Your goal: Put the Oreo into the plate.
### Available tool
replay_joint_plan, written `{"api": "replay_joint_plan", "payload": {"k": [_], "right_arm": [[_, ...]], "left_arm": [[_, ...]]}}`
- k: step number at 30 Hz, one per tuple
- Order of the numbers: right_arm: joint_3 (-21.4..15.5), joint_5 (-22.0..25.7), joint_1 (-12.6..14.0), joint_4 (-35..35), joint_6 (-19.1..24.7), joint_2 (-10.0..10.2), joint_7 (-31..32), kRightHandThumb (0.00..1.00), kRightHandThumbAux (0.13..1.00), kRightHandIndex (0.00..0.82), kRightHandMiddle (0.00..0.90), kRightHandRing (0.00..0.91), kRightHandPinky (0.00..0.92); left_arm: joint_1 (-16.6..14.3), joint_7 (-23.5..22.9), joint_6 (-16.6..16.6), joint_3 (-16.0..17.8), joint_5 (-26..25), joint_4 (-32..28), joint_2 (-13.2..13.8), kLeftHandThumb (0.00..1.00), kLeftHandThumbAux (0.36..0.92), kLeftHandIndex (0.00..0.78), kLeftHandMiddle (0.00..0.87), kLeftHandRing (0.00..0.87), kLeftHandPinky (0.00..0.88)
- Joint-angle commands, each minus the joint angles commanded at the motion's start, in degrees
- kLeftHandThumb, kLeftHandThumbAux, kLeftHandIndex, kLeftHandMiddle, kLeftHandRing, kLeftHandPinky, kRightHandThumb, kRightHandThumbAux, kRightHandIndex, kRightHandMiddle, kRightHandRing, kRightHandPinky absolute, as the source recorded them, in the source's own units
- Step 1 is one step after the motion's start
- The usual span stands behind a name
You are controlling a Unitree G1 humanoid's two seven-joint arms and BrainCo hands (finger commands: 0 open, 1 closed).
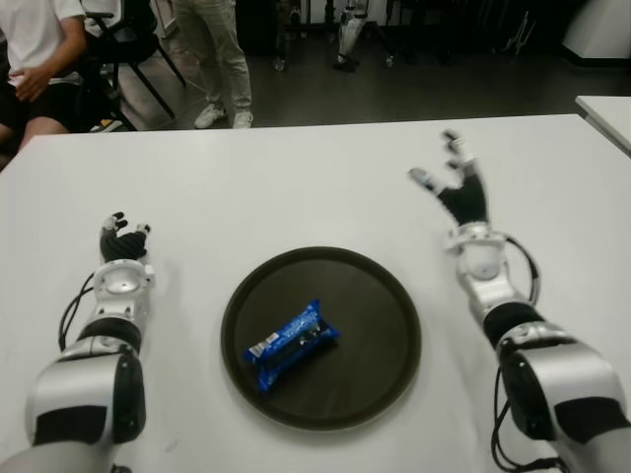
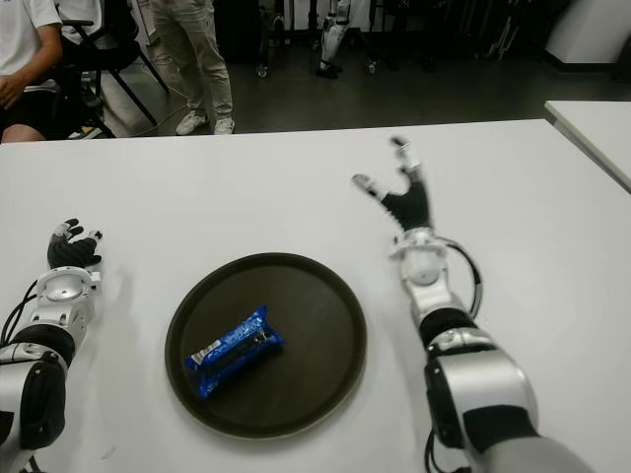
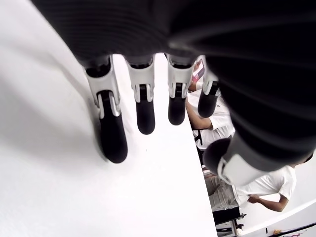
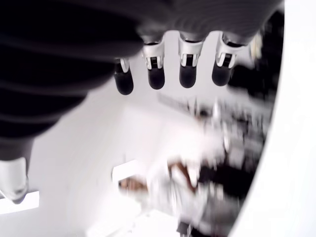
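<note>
1. One Oreo packet (image 1: 291, 345), blue with a white end, is lying inside the single round dark plate (image 1: 394, 296), slightly toward the robot's left of the plate's middle, and neither hand is touching it.
2. One white table (image 1: 296, 187) is carrying the plate and is showing beneath both arms; a corner of a second white table (image 1: 606, 113) is showing at the far right.
3. Two robot hands are showing. The right hand (image 1: 456, 184) is reaching up on the right of the plate, beyond its far edge, with the fingers (image 4: 156, 79) spread and straight and the thumb splayed out toward the left, holding nothing.
4. The left hand (image 1: 121, 241) is showing to the left of the plate, well apart from it, low over the table, its fingers (image 3: 112, 143) extended side by side and holding nothing.
5. Two people are appearing beyond the table's far edge in the eye views: one sitting (image 1: 35, 59) at the far left in a white shirt, and one standing (image 1: 219, 59) in light trousers and pale shoes.
6. The eye views are showing the plate and packet, which neither wrist view is catching.
7. The left wrist view is showing four fingertips and the thumb close above the white surface, with two white-shirted people past the table edge.
8. The right wrist view is showing four fingertips against a blurred room, with nothing between them.
</note>
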Motion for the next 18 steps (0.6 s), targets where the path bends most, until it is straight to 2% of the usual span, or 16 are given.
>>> {"api": "replay_joint_plan", "payload": {"k": [5,8,14,16,18], "right_arm": [[1.1,-3.3,-0.4,0.3,0.7,-1.1,-5.6,0.0,0.597,0.0,0.0,0.0,0.0],[1.0,-4.0,-0.5,0.5,1.0,-1.4,-6.7,0.0,0.613,0.0,0.0,0.0,0.0],[1.9,-7.2,0.0,1.8,3.4,-3.9,-11.3,0.0,0.628,0.0,0.0,0.0,0.0],[2.9,-9.4,0.0,2.5,6.0,-5.3,-14.5,0.0,0.638,0.0,0.0,0.0,0.0],[4.9,-12.6,-0.1,3.7,12.4,-7.2,-18.3,0.0,0.664,0.0,0.0,0.0,0.0]], "left_arm": [[-0.1,0.2,0.0,0.0,0.0,-0.1,-0.1,0.167,0.645,0.029,0.141,0.129,0.077],[-0.1,0.2,0.0,0.0,0.0,-0.1,0.0,0.16,0.647,0.026,0.141,0.13,0.08],[0.0,0.1,0.0,-0.1,0.1,-0.1,0.0,0.156,0.638,0.021,0.138,0.13,0.074],[0.0,0.0,0.0,-0.2,0.1,-0.1,0.0,0.156,0.636,0.021,0.137,0.128,0.071],[0.0,-0.2,0.0,-0.1,0.0,-0.1,0.1,0.157,0.634,0.023,0.141,0.131,0.077]]}}
